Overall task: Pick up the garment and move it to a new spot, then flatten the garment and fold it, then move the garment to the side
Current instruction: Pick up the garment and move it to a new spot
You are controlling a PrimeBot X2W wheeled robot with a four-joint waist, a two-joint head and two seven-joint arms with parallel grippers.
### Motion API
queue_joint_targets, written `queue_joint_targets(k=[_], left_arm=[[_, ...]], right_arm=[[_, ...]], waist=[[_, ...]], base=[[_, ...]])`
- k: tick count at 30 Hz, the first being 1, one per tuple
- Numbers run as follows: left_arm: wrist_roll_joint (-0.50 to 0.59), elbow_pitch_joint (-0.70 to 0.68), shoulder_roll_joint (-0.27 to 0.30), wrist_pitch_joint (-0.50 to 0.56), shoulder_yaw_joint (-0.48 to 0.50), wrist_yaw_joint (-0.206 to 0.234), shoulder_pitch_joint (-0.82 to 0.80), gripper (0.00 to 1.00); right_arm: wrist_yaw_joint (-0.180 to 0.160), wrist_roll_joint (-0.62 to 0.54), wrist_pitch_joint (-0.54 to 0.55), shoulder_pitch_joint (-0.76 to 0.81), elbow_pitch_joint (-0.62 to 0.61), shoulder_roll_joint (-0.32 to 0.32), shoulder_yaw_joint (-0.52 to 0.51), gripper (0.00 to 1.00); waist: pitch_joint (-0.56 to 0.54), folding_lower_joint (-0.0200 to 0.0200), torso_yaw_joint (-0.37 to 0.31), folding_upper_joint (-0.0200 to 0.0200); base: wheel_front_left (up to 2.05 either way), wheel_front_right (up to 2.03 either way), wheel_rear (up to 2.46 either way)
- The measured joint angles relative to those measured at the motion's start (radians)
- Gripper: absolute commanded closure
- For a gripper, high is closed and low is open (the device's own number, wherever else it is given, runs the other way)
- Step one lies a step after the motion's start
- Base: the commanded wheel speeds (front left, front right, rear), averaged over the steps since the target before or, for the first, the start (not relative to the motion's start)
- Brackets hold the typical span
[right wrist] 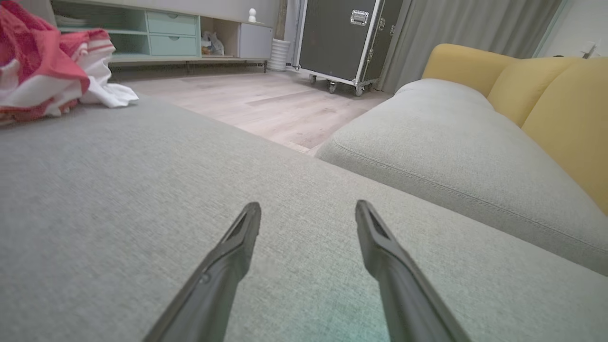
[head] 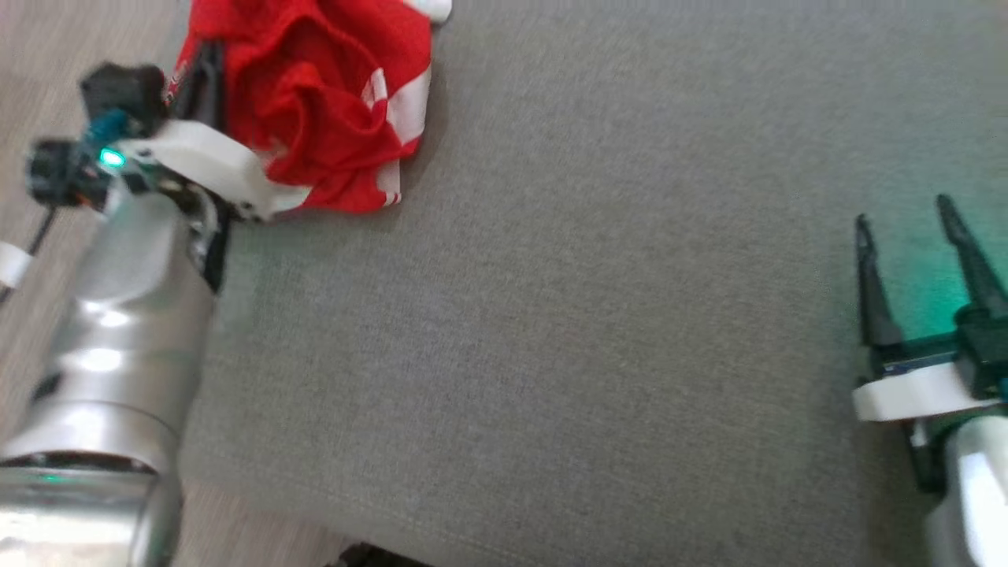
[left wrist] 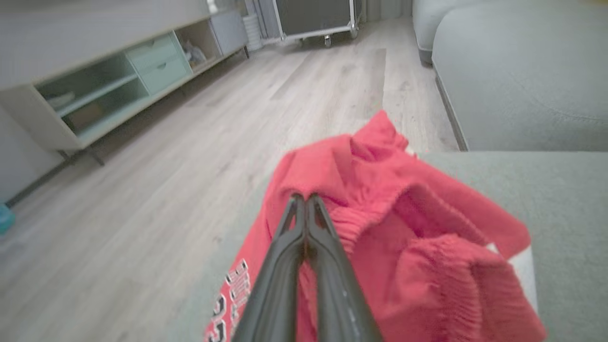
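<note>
The garment (head: pixel 315 102) lies bunched up at the far left corner of the grey seat (head: pixel 551 331), close to the edge by the floor (left wrist: pixel 190 142); the left claw (left wrist: pixel 306 198) is right on it, its two fingers (left wrist: pixel 285 256) pressed together, and it looks like a fold of red cloth is pinched at the tips; the right claw (head: pixel 902 211) is spread wide with nothing in it, low over the seat and far off to the right; so the left arm is the near one, and the wide part of the seat lies to the garment's right.
</note>
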Motion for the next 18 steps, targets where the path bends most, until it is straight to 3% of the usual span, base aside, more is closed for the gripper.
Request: queue_joint_targets(k=[3,11,18], left_arm=[[0.044,-0.047,0.046,-0.019,-0.042,0.000,-0.027,1.00],[0.081,-0.210,0.059,-0.027,-0.154,-0.002,-0.064,1.00],[-0.042,-0.410,0.059,0.046,-0.331,-0.009,-0.067,1.00]], right_arm=[[0.000,0.011,0.000,0.004,0.019,0.062,0.005,0.00],[0.000,0.036,0.000,0.080,0.043,0.135,0.010,0.00],[0.000,0.073,0.000,0.132,0.048,0.153,0.028,0.00]], waist=[[-0.069,0.0000,-0.026,0.0000],[-0.233,-0.0002,-0.118,0.0001],[-0.343,-0.0003,-0.262,0.0001]], base=[[0.00,0.00,0.00],[0.00,0.00,0.00],[0.00,0.00,0.00]])
